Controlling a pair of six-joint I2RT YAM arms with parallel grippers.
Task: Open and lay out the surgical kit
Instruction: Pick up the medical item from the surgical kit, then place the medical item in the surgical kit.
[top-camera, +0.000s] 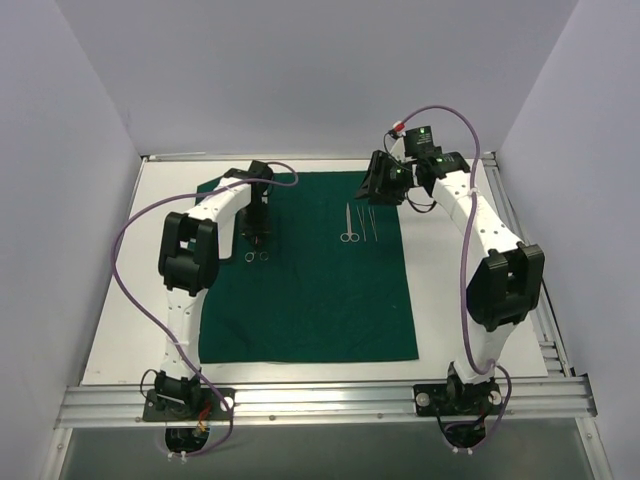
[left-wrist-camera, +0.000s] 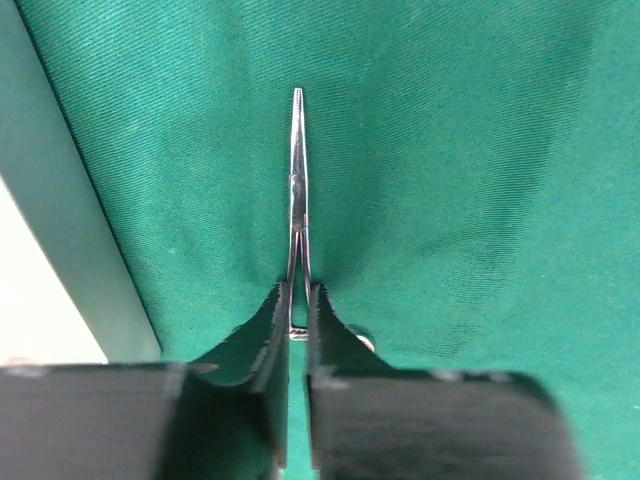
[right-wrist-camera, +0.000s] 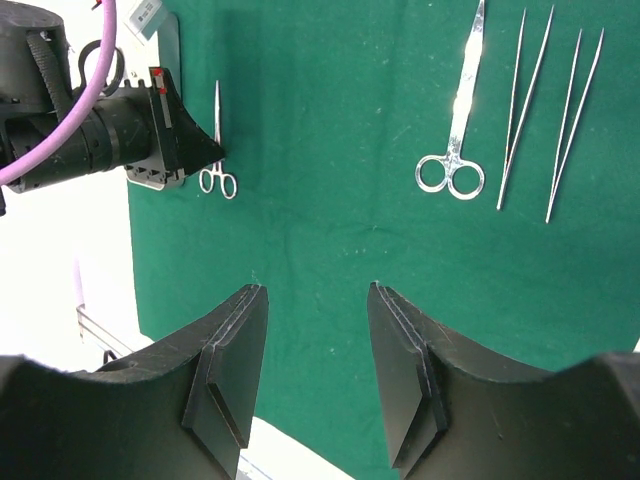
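Observation:
The dark green cloth (top-camera: 310, 300) lies spread flat on the table. A thin ring-handled clamp (left-wrist-camera: 298, 170) rests on it at the left, rings (top-camera: 256, 257) toward the near side. My left gripper (left-wrist-camera: 298, 285) points down with its fingers pressed onto the clamp's two shanks. Left of the clamp runs a pale grey strip, apparently the steel tray (left-wrist-camera: 70, 230), mostly hidden under the left arm. Scissors (top-camera: 349, 225) and two tweezers (top-camera: 367, 222) lie side by side toward the cloth's right side, in its back half. My right gripper (right-wrist-camera: 315, 290) hovers open and empty over the cloth's back right corner.
White table (top-camera: 130, 330) borders the cloth on the left and near sides. White walls enclose the back and both sides. A metal rail (top-camera: 320, 400) with the arm bases runs along the near edge. A purple cable (top-camera: 135, 260) loops off the left arm.

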